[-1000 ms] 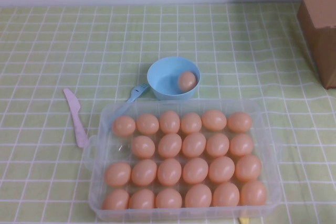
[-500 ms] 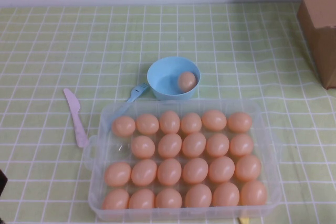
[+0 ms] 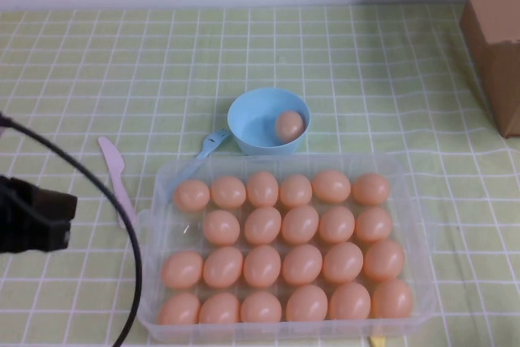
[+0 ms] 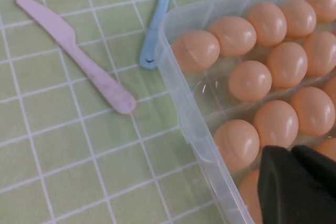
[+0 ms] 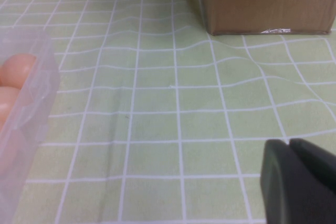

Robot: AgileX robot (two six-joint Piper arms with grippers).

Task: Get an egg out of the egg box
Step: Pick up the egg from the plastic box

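Observation:
The clear egg box (image 3: 162, 170) sits at the near middle of the table, filled with several peach-orange eggs (image 3: 262, 188). One cup (image 3: 185, 229) in its left column is empty. One more egg (image 3: 288, 125) lies in the light-blue bowl (image 3: 252, 119) behind the box. My left gripper (image 3: 65, 215) hangs at the left, beside the box's left handle. In the left wrist view it (image 4: 291, 149) is shut and empty over the box's left rim (image 4: 181, 103) and its eggs (image 4: 236, 142). My right gripper (image 5: 289, 141) is shut and empty over the cloth, right of the box (image 5: 37, 77).
A lilac plastic knife (image 3: 114, 170) and a blue fork (image 3: 213, 142) lie on the green checked cloth left of the box; both also show in the left wrist view, knife (image 4: 79, 59) and fork (image 4: 157, 22). A brown cardboard box (image 3: 496, 30) stands at the far right.
My left arm has come into the high view from the left edge and moved toward the egg box. The eggs, bowl and box have not moved.

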